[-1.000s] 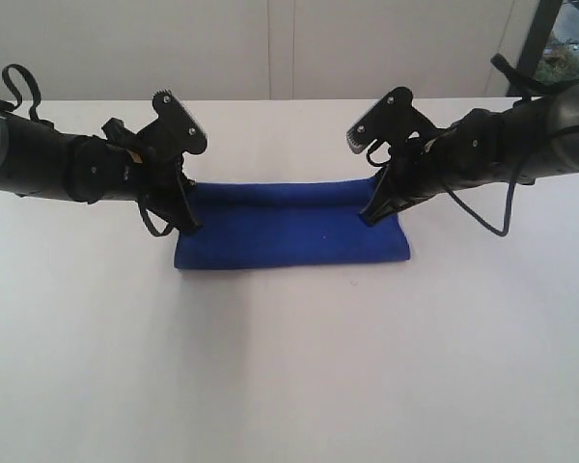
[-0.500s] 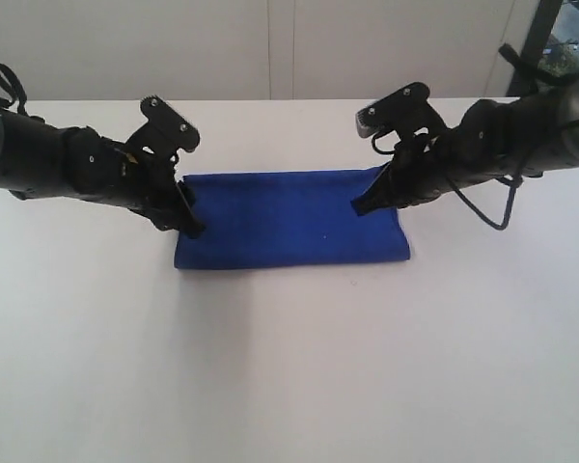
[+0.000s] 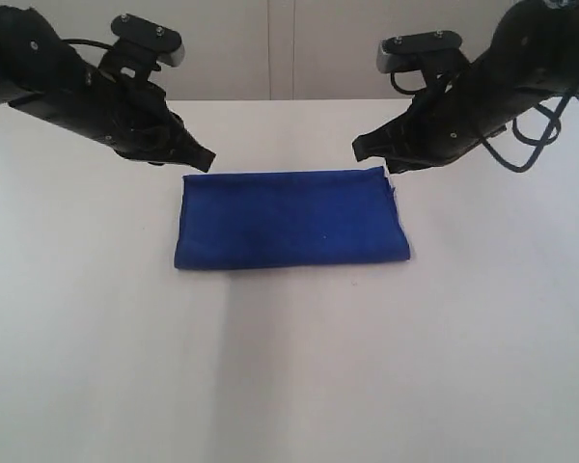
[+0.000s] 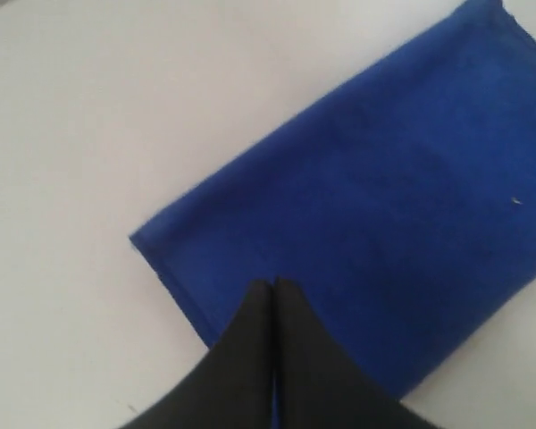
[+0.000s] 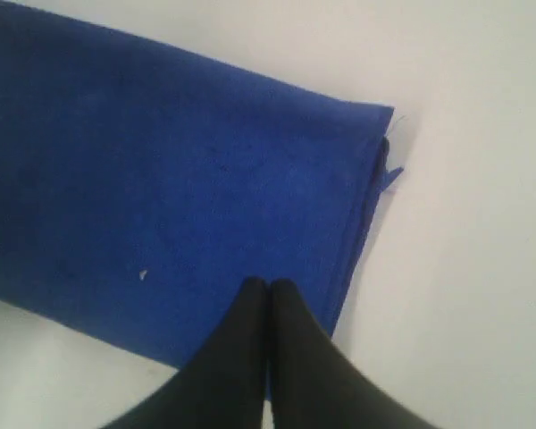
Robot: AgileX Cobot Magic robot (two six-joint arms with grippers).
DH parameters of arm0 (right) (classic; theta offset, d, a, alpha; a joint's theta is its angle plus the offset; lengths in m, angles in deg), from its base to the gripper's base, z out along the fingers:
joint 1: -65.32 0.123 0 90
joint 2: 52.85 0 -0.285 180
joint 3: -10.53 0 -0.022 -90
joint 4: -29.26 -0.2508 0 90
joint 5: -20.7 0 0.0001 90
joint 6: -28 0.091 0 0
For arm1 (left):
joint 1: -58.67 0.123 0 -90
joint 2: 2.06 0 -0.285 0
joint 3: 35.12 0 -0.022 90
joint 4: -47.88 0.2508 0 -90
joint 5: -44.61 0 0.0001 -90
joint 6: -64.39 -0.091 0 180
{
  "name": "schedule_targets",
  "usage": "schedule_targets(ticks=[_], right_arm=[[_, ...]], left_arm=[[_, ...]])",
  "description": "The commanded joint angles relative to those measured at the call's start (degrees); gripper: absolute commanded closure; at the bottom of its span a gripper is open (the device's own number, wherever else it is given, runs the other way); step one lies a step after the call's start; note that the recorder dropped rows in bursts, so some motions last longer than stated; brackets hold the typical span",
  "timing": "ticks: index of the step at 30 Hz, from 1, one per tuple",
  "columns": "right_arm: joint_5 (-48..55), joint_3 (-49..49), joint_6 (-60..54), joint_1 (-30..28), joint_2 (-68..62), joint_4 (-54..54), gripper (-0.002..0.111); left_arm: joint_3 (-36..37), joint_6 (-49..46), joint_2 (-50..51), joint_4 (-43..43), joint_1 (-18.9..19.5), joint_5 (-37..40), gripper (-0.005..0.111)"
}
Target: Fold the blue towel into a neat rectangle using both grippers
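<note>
My left gripper [image 3: 206,162] hovers, jaws closed on nothing, the blue towel [image 3: 289,220] lies folded flat between and below both tips, and my right gripper [image 3: 360,149] hovers closed and empty too, presumably clear to check the fold.

We see a royal-blue towel [image 3: 289,220] folded into a flat rectangle on the white bench [image 3: 289,367], a loose thread at one corner. The left end effector [image 3: 205,161] and right end effector [image 3: 360,149] hang near its far corners, fingers pressed together, empty.

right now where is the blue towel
Exterior view: the blue towel lies folded flat on the white table, centred between the left hand and the right hand.
</note>
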Motion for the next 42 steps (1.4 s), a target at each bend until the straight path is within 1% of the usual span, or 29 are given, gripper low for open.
schedule_targets(ticks=[1,3,6,14,19,23,28,36,42], right_arm=[[3.85,-0.93,3.49,-0.28,-1.52,-0.02,0.108],[5.15,-0.93,3.49,-0.28,-3.51,-0.67,0.108],[6.10,-0.93,3.49,-0.28,-6.85,-1.37,0.108],[4.21,-0.93,3.49,-0.28,-13.22,-1.24,0.108],[4.86,-0.83,3.49,-0.28,-15.27,-1.16,0.108],[7.13,-0.83,3.49,-0.28,-15.52,-1.16,0.108],[10.33,-0.83,4.61,-0.28,-15.52,-1.30,0.108],[11.19,-0.83,5.39,-0.28,-15.52,-1.42,0.108],[8.66,-0.83,5.72,-0.28,-15.27,-1.42,0.108]], left_arm=[[-2.40,6.95,4.44,-0.76,0.07,7.03,0.107],[-2.50,8.76,7.11,-0.76,0.07,8.25,0.107],[-2.50,8.89,10.65,-0.76,0.07,10.31,0.107],[-2.50,8.66,16.05,-0.65,0.07,9.40,0.107],[-2.50,8.66,16.98,0.55,0.07,9.25,0.107],[-2.50,8.66,16.98,4.03,0.07,9.25,0.107],[-2.50,8.66,17.36,4.90,0.07,9.25,0.107],[-2.50,8.66,17.48,5.08,0.07,9.25,0.107],[-2.55,8.66,17.32,5.09,0.07,9.56,0.107]])
